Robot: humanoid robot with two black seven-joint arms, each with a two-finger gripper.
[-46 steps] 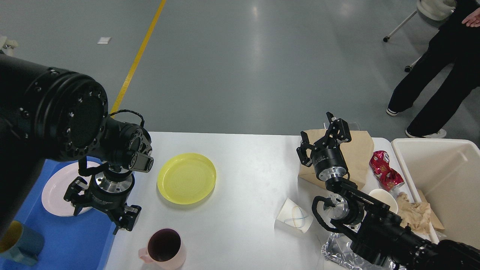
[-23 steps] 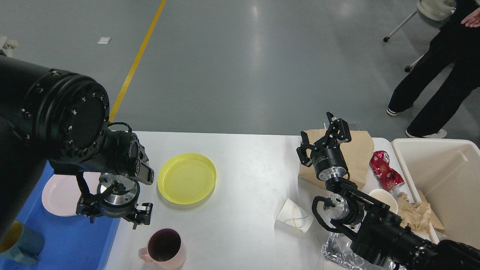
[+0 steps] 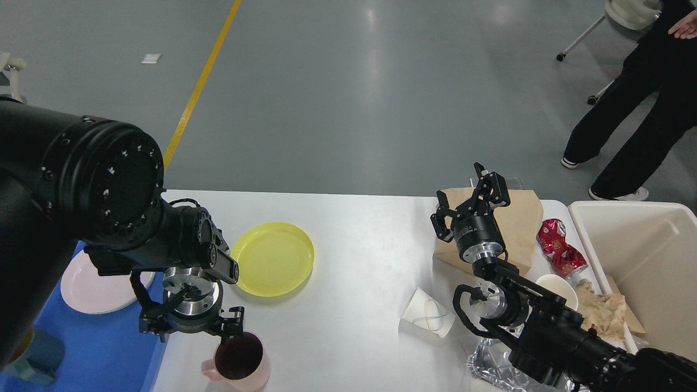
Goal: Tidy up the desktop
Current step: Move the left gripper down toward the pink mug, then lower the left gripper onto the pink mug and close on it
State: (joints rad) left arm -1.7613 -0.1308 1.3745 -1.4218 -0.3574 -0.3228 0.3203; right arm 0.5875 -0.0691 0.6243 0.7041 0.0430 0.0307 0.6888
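The white desktop (image 3: 359,256) carries a yellow plate (image 3: 272,258), a pink mug (image 3: 239,362) with a dark inside at the front edge, and a flattened paper cup (image 3: 427,317). My left gripper (image 3: 191,325) points down just left of and above the mug's rim, its fingers spread open and holding nothing. My right gripper (image 3: 467,198) stands open over a brown paper bag (image 3: 520,218) at the back right, also holding nothing. A crushed red can (image 3: 561,247), a white bowl (image 3: 558,288), crumpled brown paper (image 3: 601,311) and a foil tray (image 3: 490,366) lie near the right arm.
A blue tray (image 3: 98,348) at the left holds a pale pink plate (image 3: 90,283) and a teal cup (image 3: 32,354). A cream bin (image 3: 642,256) stands at the desktop's right end. A person in black (image 3: 637,120) stands beyond the right corner.
My left gripper has moved right and nearer, from over the blue tray and pink plate to beside the pink mug. The right arm has not moved.
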